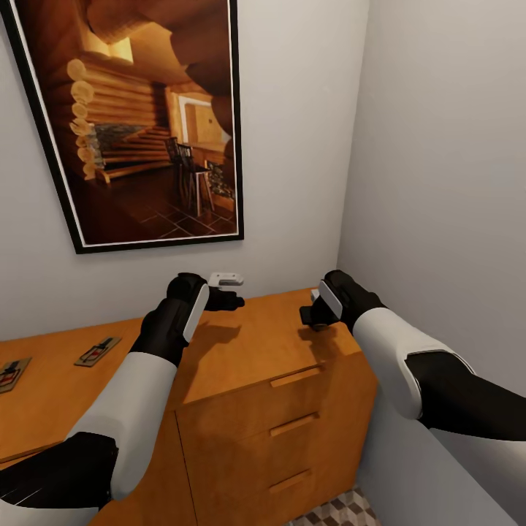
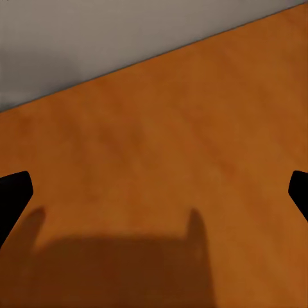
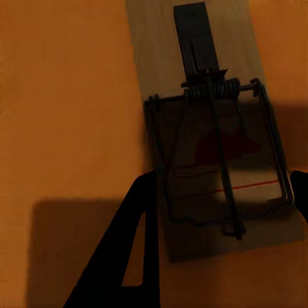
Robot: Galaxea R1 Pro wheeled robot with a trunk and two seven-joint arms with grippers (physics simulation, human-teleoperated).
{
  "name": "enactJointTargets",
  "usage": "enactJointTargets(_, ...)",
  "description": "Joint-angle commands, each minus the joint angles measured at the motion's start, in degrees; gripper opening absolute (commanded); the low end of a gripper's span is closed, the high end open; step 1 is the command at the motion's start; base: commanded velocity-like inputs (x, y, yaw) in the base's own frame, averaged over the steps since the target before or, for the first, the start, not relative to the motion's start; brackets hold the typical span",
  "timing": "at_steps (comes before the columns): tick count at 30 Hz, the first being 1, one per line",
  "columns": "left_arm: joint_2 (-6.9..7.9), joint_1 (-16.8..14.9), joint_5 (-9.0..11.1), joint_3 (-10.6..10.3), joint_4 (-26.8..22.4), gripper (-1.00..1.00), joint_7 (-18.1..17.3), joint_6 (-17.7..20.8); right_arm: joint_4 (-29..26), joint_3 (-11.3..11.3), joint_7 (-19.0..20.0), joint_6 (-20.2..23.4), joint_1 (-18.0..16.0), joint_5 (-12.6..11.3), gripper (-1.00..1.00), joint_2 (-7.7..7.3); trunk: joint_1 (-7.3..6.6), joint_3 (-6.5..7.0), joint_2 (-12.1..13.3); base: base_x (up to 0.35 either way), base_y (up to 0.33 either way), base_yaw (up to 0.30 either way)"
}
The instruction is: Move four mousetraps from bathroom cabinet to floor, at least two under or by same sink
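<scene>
The orange-brown cabinet stands in the room's corner. Two mousetraps lie flat on its top at the far left. A third mousetrap, a wooden slab with a grey wire spring, lies on the cabinet top directly under my right gripper. That gripper is open, with one black finger at each long edge of the trap. In the head view my right gripper sits low over the top's right end. My left gripper hovers open over bare cabinet top.
Grey walls meet in a corner close behind and to the right of the cabinet. A large framed picture hangs above it. Three drawer fronts with bar handles face me. A patch of cube-patterned floor shows below.
</scene>
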Motion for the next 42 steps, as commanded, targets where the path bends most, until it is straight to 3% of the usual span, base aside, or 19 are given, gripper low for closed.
enactJointTargets(1,0.00,0.0,0.1,0.0,-0.1,1.00,0.0,0.2,3.1,0.6,-0.3,0.2,0.0,0.9,-1.00,-0.05,0.00,-0.08,0.0,0.000,0.000,0.000)
enactJointTargets(4,0.00,0.0,0.0,0.0,-0.1,1.00,-0.1,0.2,2.5,0.5,-0.4,0.5,0.0,1.1,-1.00,-0.19,0.00,-0.08,0.0,0.000,0.000,0.000)
enactJointTargets(5,0.00,0.0,0.1,0.1,-0.1,1.00,-0.1,0.2,-12.0,0.5,-0.7,2.0,0.0,1.2,-1.00,-4.81,0.00,-0.08,0.0,0.000,0.000,0.000)
enactJointTargets(35,0.00,0.0,0.1,0.1,0.0,1.00,-0.1,0.2,-12.7,0.8,-0.9,2.0,0.0,1.4,-1.00,-4.63,0.00,-0.08,0.0,-0.001,0.000,0.000)
enactJointTargets(42,0.00,0.0,0.1,0.1,-0.1,1.00,-0.1,0.2,-12.7,0.8,-1.1,2.0,0.0,1.5,-1.00,-4.45,0.00,-0.08,0.0,-0.187,0.000,0.000)
